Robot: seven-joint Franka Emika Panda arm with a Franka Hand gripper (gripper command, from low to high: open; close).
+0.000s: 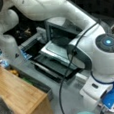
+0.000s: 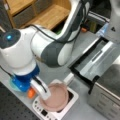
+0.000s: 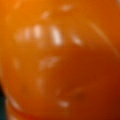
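Hovering low beside pink plate on scale rim, fingers (state unclear); orange thing fills wrist view.

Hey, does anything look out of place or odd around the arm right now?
Mostly the wrist view: a glossy orange object fills it entirely, pressed close to the lens. In a front view, the toaster oven has its door hanging open, and a pink plate sits on a white scale. The pincer is visible.
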